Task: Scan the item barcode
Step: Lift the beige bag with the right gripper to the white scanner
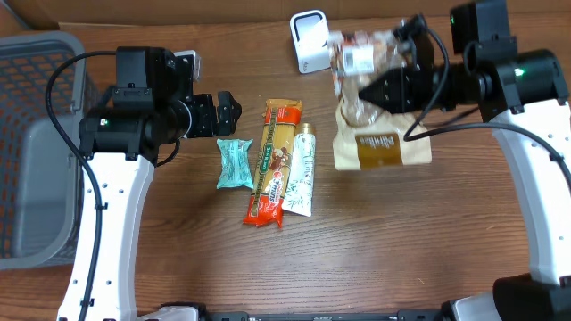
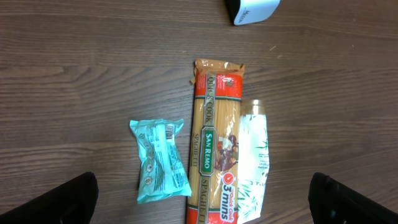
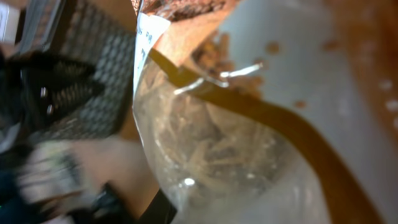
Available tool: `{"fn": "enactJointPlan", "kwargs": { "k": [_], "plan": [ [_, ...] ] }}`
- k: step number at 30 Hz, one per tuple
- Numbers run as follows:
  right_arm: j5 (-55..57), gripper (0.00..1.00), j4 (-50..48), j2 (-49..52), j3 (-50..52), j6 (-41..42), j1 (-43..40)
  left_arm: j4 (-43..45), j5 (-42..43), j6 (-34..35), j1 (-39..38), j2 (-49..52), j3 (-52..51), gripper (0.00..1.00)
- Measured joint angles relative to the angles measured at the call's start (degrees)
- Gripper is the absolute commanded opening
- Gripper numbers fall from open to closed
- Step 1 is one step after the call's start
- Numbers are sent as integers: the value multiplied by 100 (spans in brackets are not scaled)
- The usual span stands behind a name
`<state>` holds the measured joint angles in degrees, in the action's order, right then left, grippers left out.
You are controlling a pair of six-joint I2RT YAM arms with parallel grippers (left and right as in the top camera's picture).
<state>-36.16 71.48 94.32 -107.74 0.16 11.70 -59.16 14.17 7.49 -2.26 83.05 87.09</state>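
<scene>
Clear snack bag [image 3: 230,149] pinched by right gripper [image 1: 370,89], held beside scanner [image 1: 310,40]. Left gripper [image 1: 232,112] spread, idle. Risk: slick film crumpled, label [image 1: 359,59] bent away, barcode missed.

The right wrist view is a smear: the clear snack bag [image 3: 236,143] fills it, out of focus, its white label [image 3: 146,43] unreadable (no print to make out). Overhead, that bag shows a brown label near its bottom. The left wrist view clips the white scanner [image 2: 252,9] at top, the spaghetti packet [image 2: 214,155] at bottom.
</scene>
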Motion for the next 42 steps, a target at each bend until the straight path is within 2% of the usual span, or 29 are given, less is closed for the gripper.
{"fn": "enactJointPlan", "kwargs": {
  "k": [4, 9, 13, 17, 22, 32, 37, 42],
  "plan": [
    [1580, 4, -308, 52, -723, 221, 658, -2, 0, 0, 0, 0, 0, 99],
    [3974, 4, -1143, 599, -868, 278, 1368, -2, 0, 0, 0, 0, 0, 100],
    [5611, 4, -1906, 1611, -850, -317, 1469, 0, 0, 0, 0, 0, 0, 99],
    [6625, 4, -2789, 2444, -833, -1303, 1464, -2, 0, 0, 0, 0, 0, 99],
    [7097, 4, -3794, 3025, -802, -2669, 1464, 0, -2, 0, 0, 0, 0, 99],
    [7326, 4, -5639, 3998, -802, -4835, 1506, -2, 0, 0, 0, 0, 0, 100],
    [7453, 4, -6467, 4385, -785, -5549, 1545, -2, 0, 0, 0, 0, 0, 100],
    [7552, 4, -6699, 4538, -785, -6039, 1556, 0, 0, 0, 0, 0, 0, 100]
  ]
}}
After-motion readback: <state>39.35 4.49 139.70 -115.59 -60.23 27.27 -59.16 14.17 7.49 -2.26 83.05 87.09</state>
